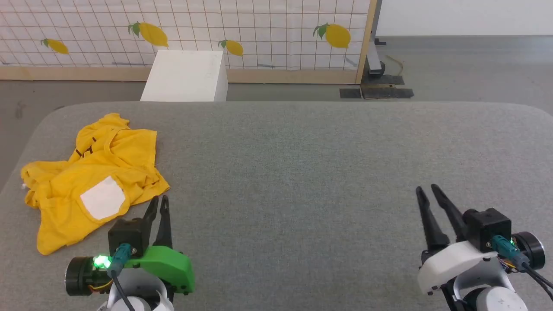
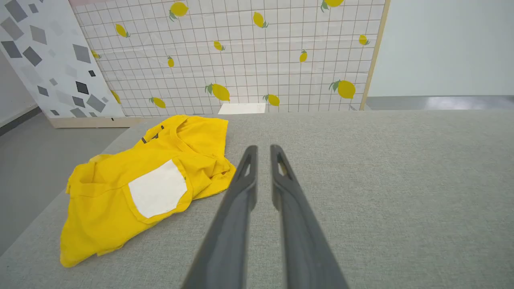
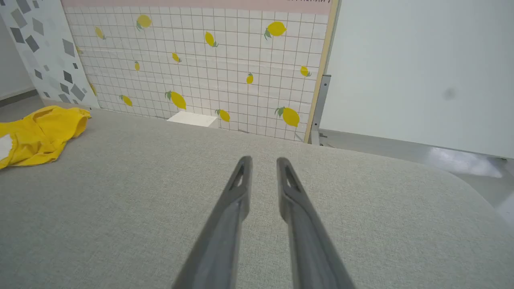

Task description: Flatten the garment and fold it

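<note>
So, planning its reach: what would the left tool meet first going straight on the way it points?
Probably the near corner of the crumpled bright yellow cotton T-shirt, just ahead of the left tool; depth is unclear, so it might skim past.

Bright even light, faint soft shadows

Grey fabric-topped table [image 1: 302, 142], rounded corners. Past its far edge: white box [image 1: 185, 75] on grey floor [image 1: 466, 65], then a wood-framed white grid panel [image 1: 268, 43] with lemon prints. Right of the panel — plain white wall [image 1: 462, 17], dark floor plate [image 1: 376, 92] at the frame's foot. Beyond the far left corner — second panel [image 2: 48, 60], grey shard pattern. Soft, even light.
</note>
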